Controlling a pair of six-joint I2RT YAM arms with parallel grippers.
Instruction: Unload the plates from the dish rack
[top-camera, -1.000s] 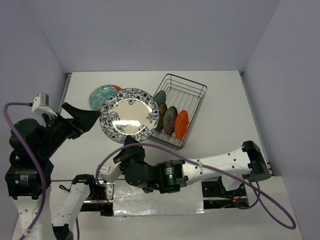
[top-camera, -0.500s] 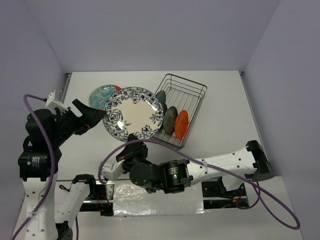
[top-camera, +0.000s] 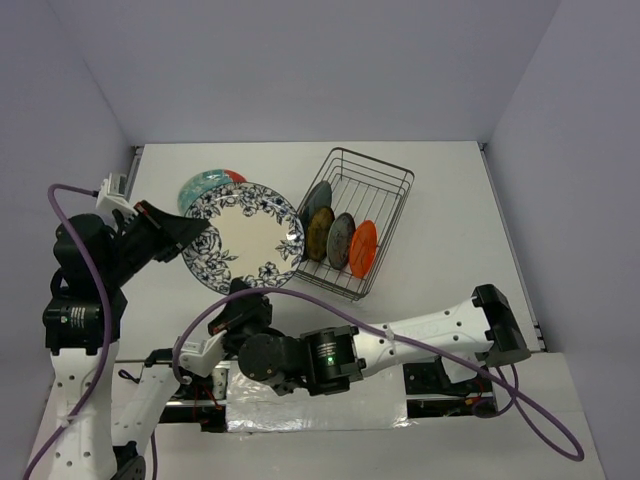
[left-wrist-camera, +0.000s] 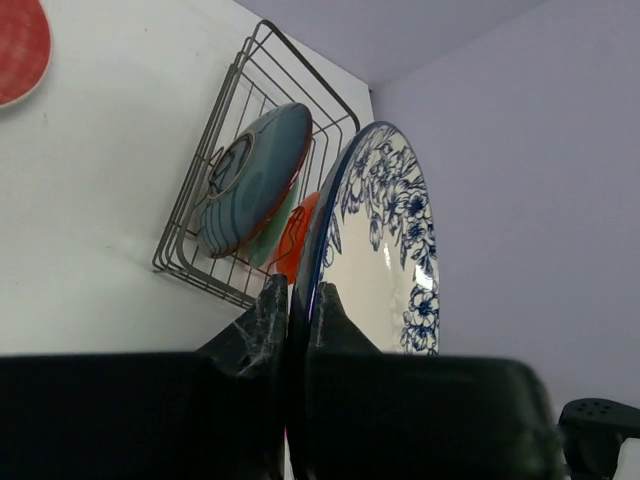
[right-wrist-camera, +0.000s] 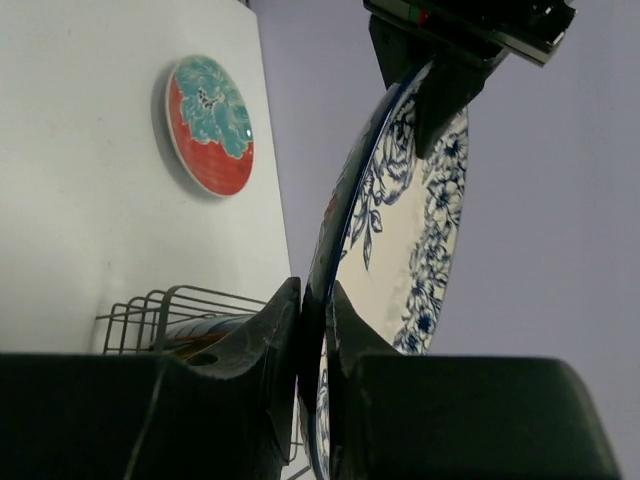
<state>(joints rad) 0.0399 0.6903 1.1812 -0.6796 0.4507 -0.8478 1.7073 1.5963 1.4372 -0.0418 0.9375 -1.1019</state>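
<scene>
1. The white surface (top-camera: 450, 200) carries everything. The dish rack (top-camera: 372, 190) sits right of the middle.
2. The rack is open wire. Several smaller plates stand on edge between its prongs, among them a grey-blue plate (top-camera: 318, 203) at the left and an orange plate (top-camera: 363, 248) at the right.
3. The blue-and-white plate (top-camera: 245, 235) is out of the rack and just to its left, held tilted between the two arms. We judge it glazed ceramic: stiff, fairly heavy, slick and quick to chip. It should be gripped on the rim and set down gently.
4. A red-and-teal plate (top-camera: 203, 183) lies flat on the far left of the surface, partly hidden behind the patterned one.
5. The left end effector (top-camera: 188, 236) is clamped on the patterned plate's left rim. Its own camera shows both fingers pinching the edge.
6. The right end effector (top-camera: 247, 296) is clamped on the near rim of the same plate, so two grips share the weight. We think one should let go only when the other is secure.
</scene>
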